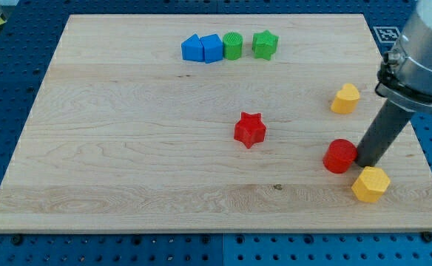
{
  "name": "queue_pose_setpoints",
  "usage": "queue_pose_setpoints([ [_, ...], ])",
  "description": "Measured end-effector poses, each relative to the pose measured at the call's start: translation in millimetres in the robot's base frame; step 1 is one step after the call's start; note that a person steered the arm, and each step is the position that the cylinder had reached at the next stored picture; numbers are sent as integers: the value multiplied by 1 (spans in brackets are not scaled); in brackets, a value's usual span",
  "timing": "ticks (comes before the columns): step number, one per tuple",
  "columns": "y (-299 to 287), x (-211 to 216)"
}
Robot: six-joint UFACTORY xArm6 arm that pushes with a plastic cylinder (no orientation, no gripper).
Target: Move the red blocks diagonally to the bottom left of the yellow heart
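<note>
A red star block (250, 130) lies near the middle of the wooden board (127, 148). A red round block (339, 156) lies at the view's right. My tip (366, 162) rests on the board just right of the red round block, touching or almost touching it. A yellow heart block (345, 98) lies above them at the right. A yellow hexagon block (370, 185) sits just below my tip.
Two blue blocks (202, 49) stand side by side at the view's top, with a green round block (233, 46) and a green star block (265, 44) to their right. The board's right edge is close to my tip.
</note>
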State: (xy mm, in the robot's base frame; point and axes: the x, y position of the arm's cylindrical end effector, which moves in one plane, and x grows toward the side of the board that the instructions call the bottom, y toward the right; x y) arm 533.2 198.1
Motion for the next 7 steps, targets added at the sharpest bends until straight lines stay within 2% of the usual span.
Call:
queue_pose_setpoints([
  [5,-132,9],
  [6,-142,9],
  [7,-185,9],
])
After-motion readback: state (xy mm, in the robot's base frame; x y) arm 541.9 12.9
